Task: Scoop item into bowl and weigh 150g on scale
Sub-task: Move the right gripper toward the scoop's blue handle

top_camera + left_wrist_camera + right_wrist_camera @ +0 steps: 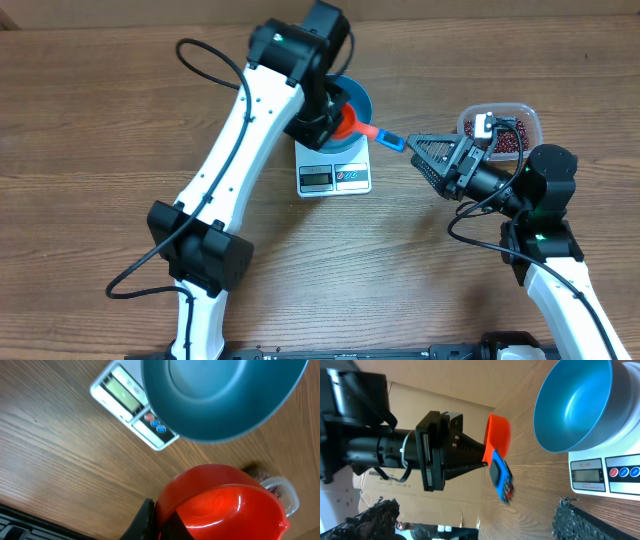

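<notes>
Scoop (499,435), orange, clamped in left hand (484,454), right hand (425,160) wide open, empty.

A clear plastic tub (531,118) stands at the far right of the wooden table (100,120) — an orange-red scoop (349,123), blue-handled, is above the table's far middle; brown cardboard (465,505) stands beyond the table's edge

The left arm (245,130) is a long white shell with small dark screw holes, capped by chunky black joints, black cables (212,62) looping off it. The right arm (560,290) matches, green lights (527,170) on its black joint, the right gripper (417,150) a black triangular frame.
</notes>
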`<state>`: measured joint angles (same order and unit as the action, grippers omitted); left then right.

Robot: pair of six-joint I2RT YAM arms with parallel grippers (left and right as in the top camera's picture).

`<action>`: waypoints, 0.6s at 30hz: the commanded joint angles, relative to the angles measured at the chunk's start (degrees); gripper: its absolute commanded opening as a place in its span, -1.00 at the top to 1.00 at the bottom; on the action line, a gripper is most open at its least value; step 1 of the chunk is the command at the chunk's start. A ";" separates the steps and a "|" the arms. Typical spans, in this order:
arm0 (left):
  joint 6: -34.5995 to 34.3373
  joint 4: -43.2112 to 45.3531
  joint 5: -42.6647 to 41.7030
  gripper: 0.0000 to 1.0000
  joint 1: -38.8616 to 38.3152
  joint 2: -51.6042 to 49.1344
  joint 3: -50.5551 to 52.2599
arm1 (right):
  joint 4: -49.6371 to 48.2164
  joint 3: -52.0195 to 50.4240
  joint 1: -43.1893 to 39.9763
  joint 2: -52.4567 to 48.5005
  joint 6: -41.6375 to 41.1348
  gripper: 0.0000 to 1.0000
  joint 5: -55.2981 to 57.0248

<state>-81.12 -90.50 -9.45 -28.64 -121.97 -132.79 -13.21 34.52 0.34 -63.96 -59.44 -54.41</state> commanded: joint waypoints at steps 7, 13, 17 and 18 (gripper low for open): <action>-1.86 0.68 -0.96 0.89 -4.57 0.11 -1.25 | 0.02 1.16 0.57 -0.37 3.13 -1.00 2.36; -4.42 1.11 -0.92 0.91 -6.51 0.09 -1.22 | 0.00 1.16 0.57 -0.83 3.10 -0.99 2.60; -8.74 2.01 -0.90 0.91 -7.17 0.09 -1.22 | -0.15 1.16 0.59 -0.83 1.27 -0.95 4.55; -9.22 2.08 -0.90 0.92 -7.19 0.09 -1.22 | -0.24 1.16 0.57 -0.83 0.94 -0.95 4.68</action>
<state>-85.86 -88.62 -10.11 -35.42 -121.97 -132.79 -13.08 34.52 0.54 -64.60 -57.34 -51.57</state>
